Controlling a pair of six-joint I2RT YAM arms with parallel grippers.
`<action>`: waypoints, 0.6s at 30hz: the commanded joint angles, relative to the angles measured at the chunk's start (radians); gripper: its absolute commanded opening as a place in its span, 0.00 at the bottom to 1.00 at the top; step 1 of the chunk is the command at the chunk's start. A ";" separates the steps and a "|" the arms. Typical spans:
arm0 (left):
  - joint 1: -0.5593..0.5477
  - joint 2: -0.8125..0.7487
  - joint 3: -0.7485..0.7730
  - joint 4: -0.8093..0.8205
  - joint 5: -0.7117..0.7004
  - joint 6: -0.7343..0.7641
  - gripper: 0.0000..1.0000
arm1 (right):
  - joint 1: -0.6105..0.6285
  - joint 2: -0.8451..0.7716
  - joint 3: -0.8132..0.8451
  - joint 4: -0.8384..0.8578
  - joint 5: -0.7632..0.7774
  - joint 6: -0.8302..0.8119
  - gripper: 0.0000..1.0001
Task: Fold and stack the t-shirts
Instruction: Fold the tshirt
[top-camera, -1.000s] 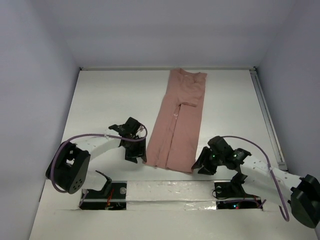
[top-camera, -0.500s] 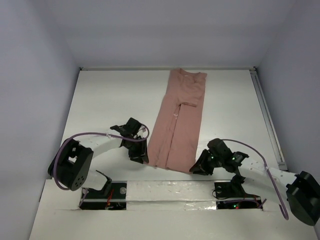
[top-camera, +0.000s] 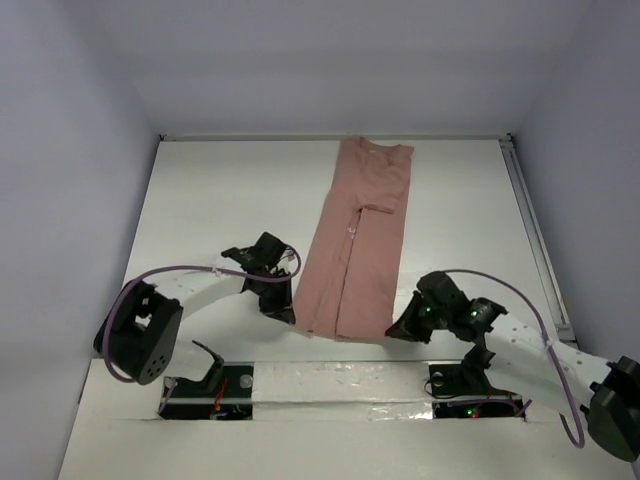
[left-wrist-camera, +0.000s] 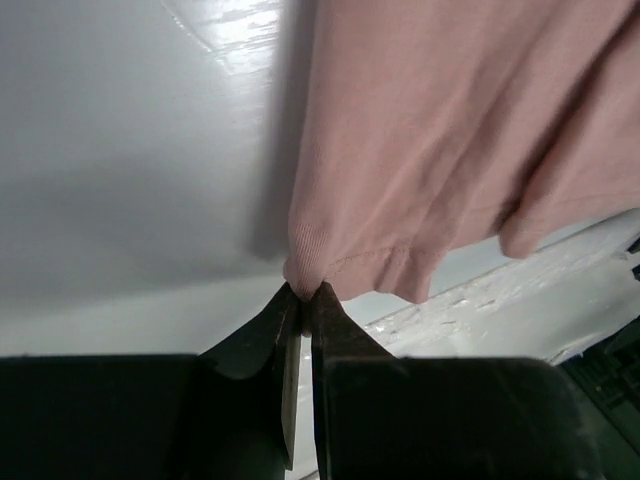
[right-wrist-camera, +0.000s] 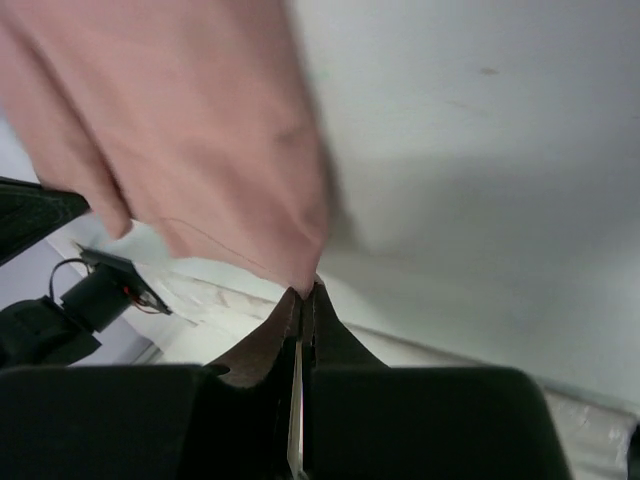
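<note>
The salmon-pink t-shirt (top-camera: 360, 235) lies as a long narrow strip from the back of the table toward the near edge, sides folded in. My left gripper (top-camera: 290, 318) is shut on its near left hem corner (left-wrist-camera: 305, 262). My right gripper (top-camera: 394, 332) is shut on its near right hem corner (right-wrist-camera: 300, 262). Both corners are pinched between the fingertips and lifted a little off the table. The printed graphic is hidden.
The white table (top-camera: 220, 200) has a raised rail along the right side (top-camera: 530, 220) and walls at the back and sides. The arm bases and a white mounting bar (top-camera: 340, 385) sit at the near edge, just in front of the hem.
Both grippers have closed in on the near hem corners and lifted them slightly; the near end of the shirt has shifted a little away from the near edge.
</note>
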 joint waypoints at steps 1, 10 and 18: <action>0.007 -0.091 0.135 -0.101 -0.077 0.010 0.00 | -0.011 -0.027 0.182 -0.177 0.212 -0.083 0.00; 0.028 0.192 0.563 -0.041 -0.219 0.018 0.00 | -0.299 0.292 0.471 -0.084 0.277 -0.430 0.00; 0.062 0.565 1.066 -0.079 -0.350 0.019 0.00 | -0.483 0.586 0.719 0.065 0.219 -0.594 0.00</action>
